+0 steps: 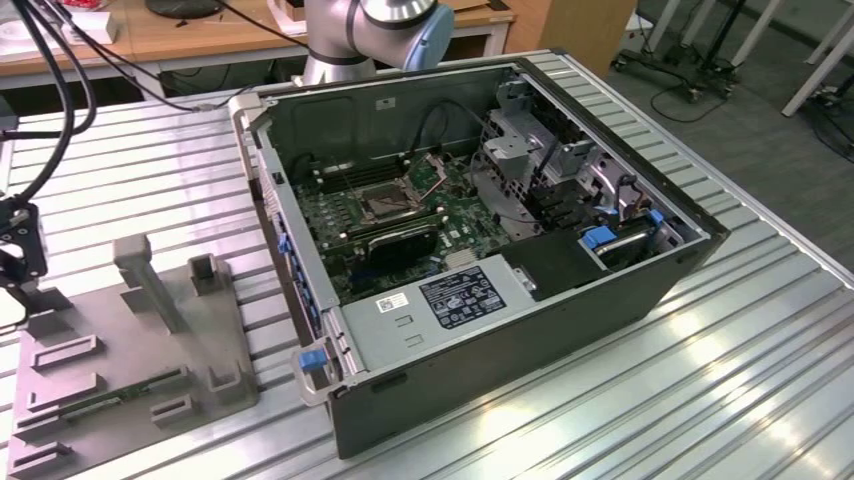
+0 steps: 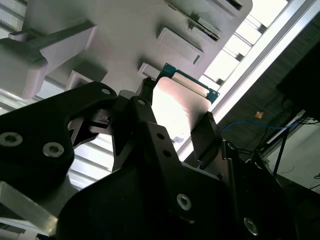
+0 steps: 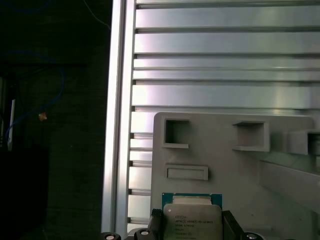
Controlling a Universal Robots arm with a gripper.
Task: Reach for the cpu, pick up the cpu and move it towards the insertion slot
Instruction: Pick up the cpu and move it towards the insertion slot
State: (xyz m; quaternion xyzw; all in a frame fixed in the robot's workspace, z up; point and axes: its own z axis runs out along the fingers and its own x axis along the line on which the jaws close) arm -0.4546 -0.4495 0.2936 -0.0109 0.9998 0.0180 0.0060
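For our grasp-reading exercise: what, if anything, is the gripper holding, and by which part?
The gripper holds the cpu, its jaws closed on two opposite side edges of the chip.

Robotics lab: open computer case (image 1: pixel 561 330) on slatted aluminium bench (image 1: pixel 747 400); wooden desk (image 1: pixel 174 42), wheeled stands (image 1: pixel 694 75) beyond case.

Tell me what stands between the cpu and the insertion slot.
The claw grips the cpu over the grey fixture. Between there and the insertion slot rises the computer case's side wall. The slot itself lies uncovered, so nothing else visible blocks it from above.
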